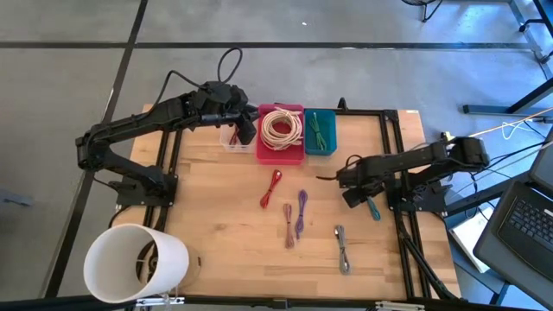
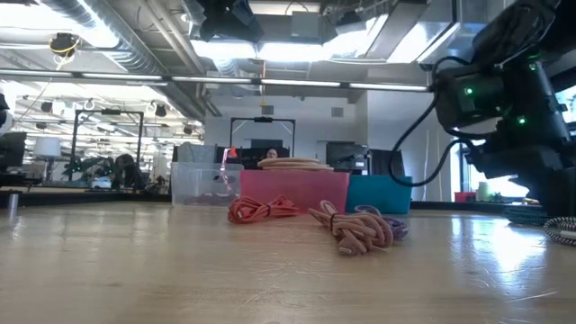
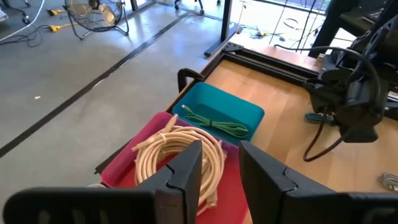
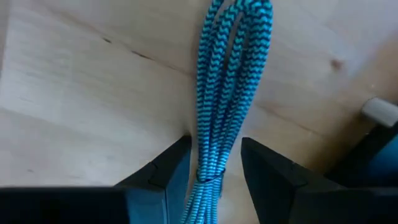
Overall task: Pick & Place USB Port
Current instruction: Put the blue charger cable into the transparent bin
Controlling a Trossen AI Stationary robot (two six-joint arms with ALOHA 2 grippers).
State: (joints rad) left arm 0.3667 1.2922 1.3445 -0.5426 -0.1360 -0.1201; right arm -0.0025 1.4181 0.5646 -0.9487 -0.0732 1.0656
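A bundled teal braided USB cable [image 4: 227,93] lies on the wooden table near its right edge [image 1: 373,207]. My right gripper [image 4: 216,177] points down over it, open. One finger stands on each side of the bundle near its tied end, and thin strips of wood show between. My left gripper [image 3: 221,180] hangs slightly open and holds nothing, above the far bins [image 1: 246,130]. Below it is a pink bin [image 3: 124,165] holding a cream cable coil [image 3: 180,149]. Beside that, a teal bin [image 3: 245,112] holds a green cable [image 3: 214,123].
Red [image 1: 274,186], pink [image 1: 288,226], purple [image 1: 301,212] and grey [image 1: 343,249] cable bundles lie mid-table. A clear box [image 1: 232,138] stands left of the pink bin. A white bucket [image 1: 134,263] sits at the near left corner. A laptop [image 1: 527,220] is beyond the right edge.
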